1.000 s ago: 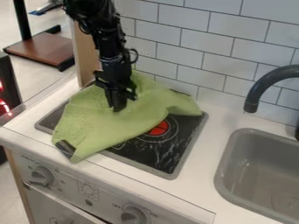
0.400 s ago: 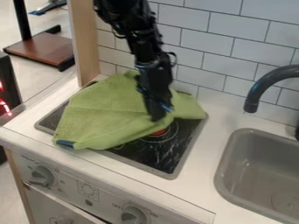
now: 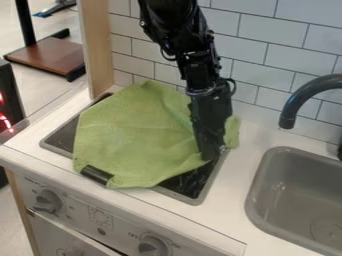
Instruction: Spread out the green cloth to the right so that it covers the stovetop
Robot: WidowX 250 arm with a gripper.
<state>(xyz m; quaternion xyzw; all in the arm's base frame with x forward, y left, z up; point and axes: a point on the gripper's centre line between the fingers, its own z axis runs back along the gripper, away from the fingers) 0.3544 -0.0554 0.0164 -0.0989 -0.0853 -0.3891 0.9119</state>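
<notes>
Mostly covered: a green cloth (image 3: 137, 135) over the stove (image 3: 184, 188), the gripper (image 3: 212, 154) at its right side

The cloth lies spread and lightly rumpled, hiding most of the black stove top beneath it. What can be seen of the stove is a dark strip along the left and a streaked, glossy patch at the front right, with parts of the grey rim. Whatever markings lie under the cloth are hidden.

The arm (image 3: 177, 25) comes in from the top edge, its upper part cut off there, and passes in front of the tiled wall (image 3: 267, 47). The gripper points down over the cloth's right side and hides part of it; a small fold of green shows on the gripper's far side. Its tip is dark against the dark stove, so I cannot tell whether it is open or closed, nor whether it grips the cloth or only rests against it.

At the cloth's front left corner sits a dark band (image 3: 96, 174); whether it is attached to the cloth is hard to make out.

To the right, the grey sink (image 3: 260, 192) is cut off by the view's edge, as is the dark tap (image 3: 288, 112) curving above it. Another dark shape (image 3: 340, 151) at that edge is too cropped to identify. Below the counter (image 3: 230, 200), the front panel with two knobs (image 3: 47, 201) runs out of view.
</notes>
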